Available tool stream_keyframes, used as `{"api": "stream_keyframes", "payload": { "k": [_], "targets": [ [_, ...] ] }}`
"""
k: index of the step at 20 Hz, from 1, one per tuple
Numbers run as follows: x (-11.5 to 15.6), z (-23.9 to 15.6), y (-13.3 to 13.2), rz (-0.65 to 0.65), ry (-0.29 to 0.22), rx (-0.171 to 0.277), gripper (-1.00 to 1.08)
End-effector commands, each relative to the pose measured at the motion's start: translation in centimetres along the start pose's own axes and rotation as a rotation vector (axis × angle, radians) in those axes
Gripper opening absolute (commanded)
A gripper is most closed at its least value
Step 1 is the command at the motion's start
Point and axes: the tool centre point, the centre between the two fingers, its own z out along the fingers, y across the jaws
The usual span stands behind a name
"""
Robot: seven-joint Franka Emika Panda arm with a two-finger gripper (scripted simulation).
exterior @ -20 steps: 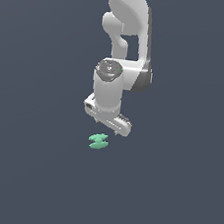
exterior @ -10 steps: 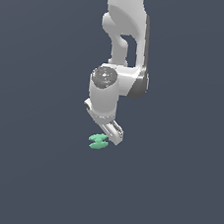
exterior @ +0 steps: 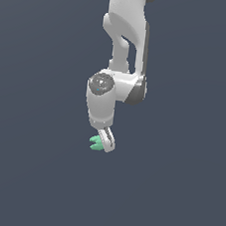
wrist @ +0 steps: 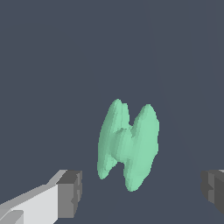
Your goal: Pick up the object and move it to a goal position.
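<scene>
The fingers (wrist: 142, 194) are standing wide apart in the wrist view, one grey pad (wrist: 70, 194) showing at one side and the other pad (wrist: 213, 189) just entering the picture at the far side. Nothing is being held between them, and neither pad is touching anything. The mint-green object (wrist: 128, 144) is lying just beyond the open gap between the two pads, nearer to the pad with the white finger behind it than to the other, and clear of both. It is showing two long lobes joined by a narrower waist, with pointed ends.

In the exterior view the fingers (exterior: 106, 142) are hanging at the end of the white arm (exterior: 125, 41), down low by the object (exterior: 95, 143). The green piece is peeking out on the exterior view's left of the fingers, right against them in that view and partly hidden behind them; whether it is resting on the dark table (exterior: 27, 174) cannot be told from that view.

Compared with the earlier pictures, the arm has been coming down and turning at the wrist. A second ago the fingers were sitting above the object with a clear gap under them; half a second ago they were nearly level with it; now they are just short of it, not yet around it, with the object's place unchanged.
</scene>
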Motion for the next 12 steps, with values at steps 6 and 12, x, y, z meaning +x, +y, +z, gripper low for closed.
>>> {"api": "stream_keyframes", "payload": {
  "k": [6, 12],
  "targets": [
    [0.78, 0.74, -0.12, 0.148, 0.008, 0.002, 1.00],
    [1.07, 1.01, -0.16, 0.202, 0.011, 0.003, 1.00]
  ]
}}
